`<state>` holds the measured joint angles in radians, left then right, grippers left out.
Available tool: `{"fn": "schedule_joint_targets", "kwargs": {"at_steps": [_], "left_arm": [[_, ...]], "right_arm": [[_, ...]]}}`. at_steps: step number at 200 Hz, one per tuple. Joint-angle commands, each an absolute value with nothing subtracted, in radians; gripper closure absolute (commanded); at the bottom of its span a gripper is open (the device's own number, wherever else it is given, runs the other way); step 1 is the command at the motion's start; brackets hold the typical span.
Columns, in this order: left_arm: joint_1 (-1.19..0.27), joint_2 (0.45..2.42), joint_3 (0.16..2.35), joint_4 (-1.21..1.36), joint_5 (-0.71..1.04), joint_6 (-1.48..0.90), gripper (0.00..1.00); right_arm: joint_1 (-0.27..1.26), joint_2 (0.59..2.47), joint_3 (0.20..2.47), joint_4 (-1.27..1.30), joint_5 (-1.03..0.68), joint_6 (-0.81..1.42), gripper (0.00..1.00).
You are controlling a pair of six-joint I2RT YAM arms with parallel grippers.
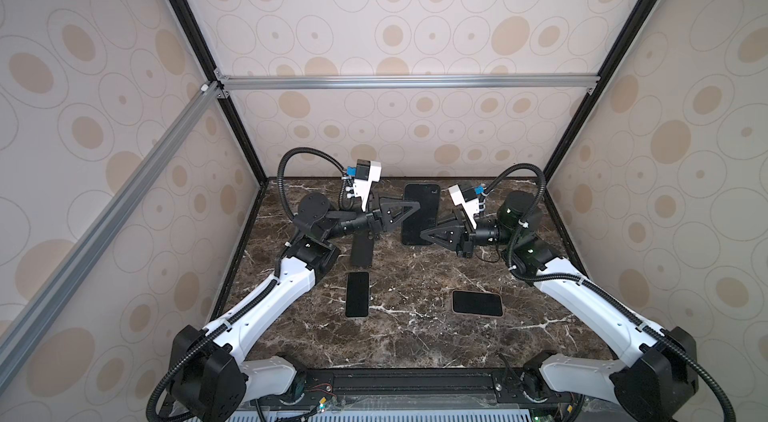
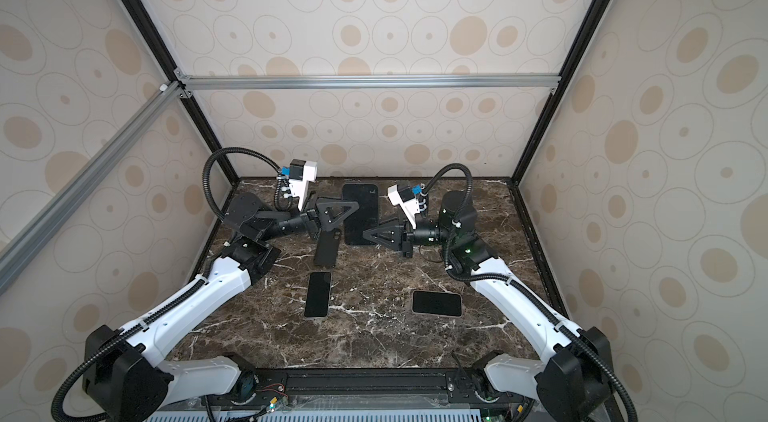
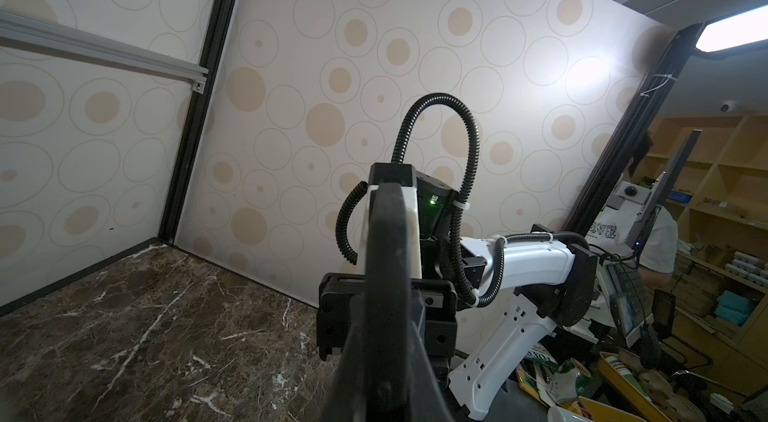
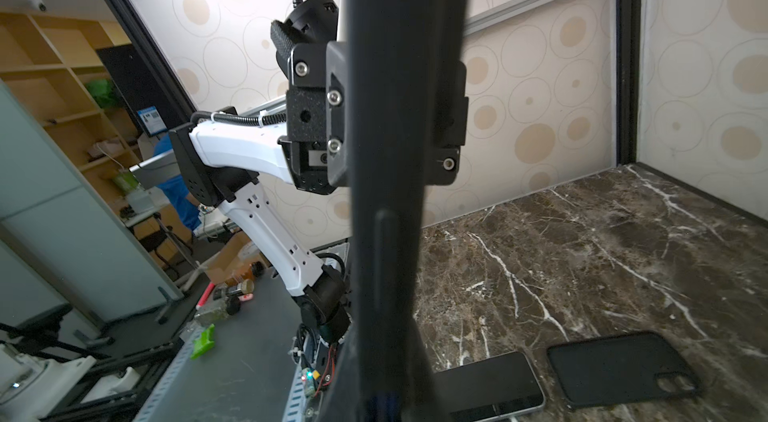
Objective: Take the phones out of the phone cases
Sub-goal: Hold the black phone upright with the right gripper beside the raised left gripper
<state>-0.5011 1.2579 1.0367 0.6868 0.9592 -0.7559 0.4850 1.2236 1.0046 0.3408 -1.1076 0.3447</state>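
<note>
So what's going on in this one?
Both arms hold a large black phone up off the table, the left tool and right tool each shut on one edge. It seems not yet out of its case. An empty case, a left phone and a right phone lie below.

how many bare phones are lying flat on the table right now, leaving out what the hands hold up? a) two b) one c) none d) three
a: two lie screen-up on the table, the left phone pointing front to back and the right phone lying sideways; the other dark slab lying there is a black case with a camera cutout.
</note>
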Motion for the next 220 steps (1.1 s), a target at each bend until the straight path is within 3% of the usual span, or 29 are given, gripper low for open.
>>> {"fn": "schedule_joint_targets", "kwargs": {"at_steps": [1, 16, 43, 62, 115, 137, 182, 193, 220], "left_arm": [[-0.497, 1.246, 1.061, 0.759, 0.919, -0.755, 1.00], [-0.497, 1.235, 1.078, 0.689, 0.896, -0.702, 1.00], [-0.519, 1.166, 1.134, 0.433, 0.732, -0.472, 0.64], [-0.572, 1.124, 1.179, 0.254, 0.571, -0.285, 0.55], [-0.578, 1.087, 1.215, 0.196, 0.496, -0.219, 0.55], [-0.587, 1.105, 1.224, 0.197, 0.541, -0.202, 0.64], [-0.613, 1.126, 1.240, 0.153, 0.447, -0.181, 0.68], [-0.602, 1.128, 1.240, 0.174, 0.464, -0.217, 0.65], [-0.493, 1.171, 1.232, 0.333, 0.732, -0.408, 0.57]], "right_arm": [[0.502, 1.204, 1.021, 0.354, -1.129, 0.332, 1.00], [0.503, 1.187, 1.025, 0.321, -1.102, 0.311, 1.00], [0.523, 1.134, 1.061, 0.107, -0.926, 0.172, 1.00], [0.561, 1.092, 1.054, 0.026, -0.733, 0.104, 1.00], [0.606, 1.019, 1.001, 0.007, -0.473, 0.018, 1.00], [0.607, 1.015, 1.007, 0.004, -0.463, 0.022, 1.00], [0.613, 1.010, 1.023, -0.007, -0.453, 0.005, 1.00], [0.614, 1.004, 1.019, 0.000, -0.446, -0.001, 1.00], [0.610, 1.024, 1.038, -0.020, -0.402, -0.008, 1.00]]}}
